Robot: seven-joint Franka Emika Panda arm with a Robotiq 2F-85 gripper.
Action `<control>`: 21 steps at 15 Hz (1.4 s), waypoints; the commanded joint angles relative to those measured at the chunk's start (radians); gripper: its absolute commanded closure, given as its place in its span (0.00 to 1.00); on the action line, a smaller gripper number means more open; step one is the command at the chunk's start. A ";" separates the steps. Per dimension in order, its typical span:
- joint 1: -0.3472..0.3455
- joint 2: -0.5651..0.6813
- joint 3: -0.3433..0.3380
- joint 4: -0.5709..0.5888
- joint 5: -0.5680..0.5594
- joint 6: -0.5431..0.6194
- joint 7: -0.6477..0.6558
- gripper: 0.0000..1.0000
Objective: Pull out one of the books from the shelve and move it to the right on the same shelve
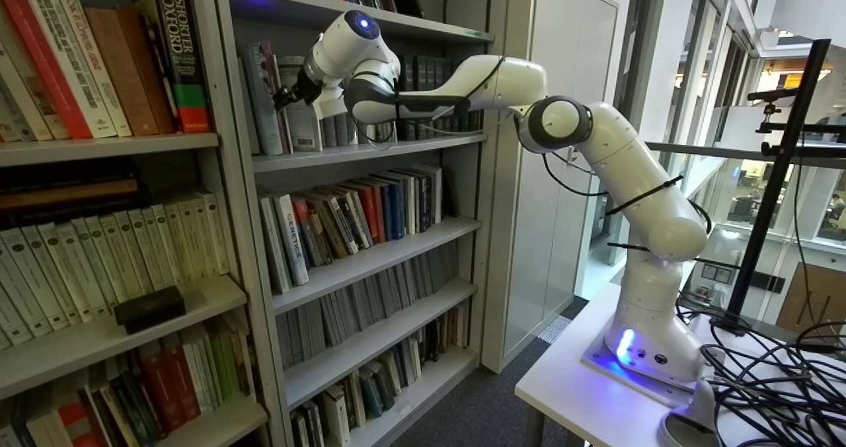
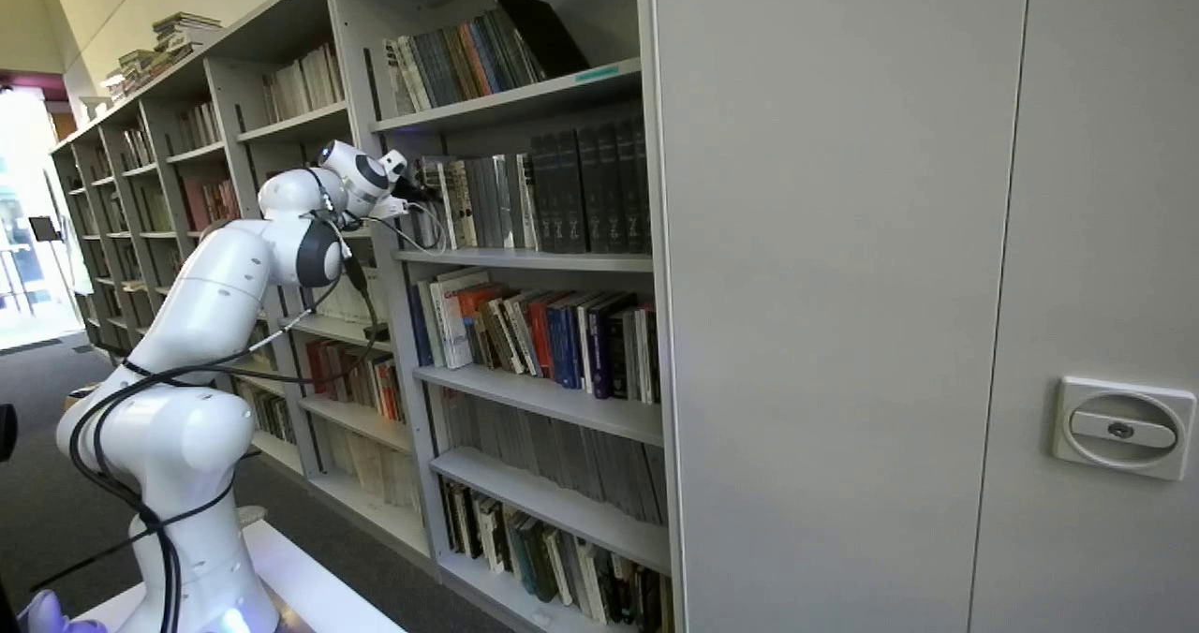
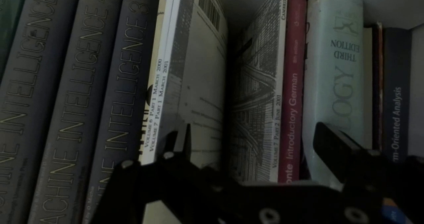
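Note:
The shelve [image 1: 396,149] is a grey board with upright, mostly grey and dark books; it also shows here [image 2: 534,259]. My black gripper [image 1: 281,98] is at its left end, in front of the books, and shows in both exterior views [image 2: 417,191]. In the wrist view the gripper [image 3: 253,131] is open and empty. One finger overlaps a white-spined book [image 3: 205,84], the other a pale green book [image 3: 334,68]. Between the fingers show a dark gap, a thin patterned book [image 3: 255,94] and a red book [image 3: 293,84]. I cannot tell whether the fingertips touch anything.
Dark volumes [image 3: 122,84] stand farther along the row. A grey board [image 1: 370,7] is above the gripper and another board [image 1: 390,252] with colourful books is below. An upright bookcase wall [image 1: 231,103] bounds the left end. A loose cable [image 2: 440,230] hangs by the wrist.

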 commanded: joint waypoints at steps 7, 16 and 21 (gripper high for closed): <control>0.010 -0.006 -0.037 0.025 -0.035 -0.025 -0.006 0.55; 0.004 -0.018 -0.039 -0.001 -0.022 -0.023 -0.005 0.99; -0.007 -0.058 -0.014 -0.075 0.005 -0.022 0.004 0.98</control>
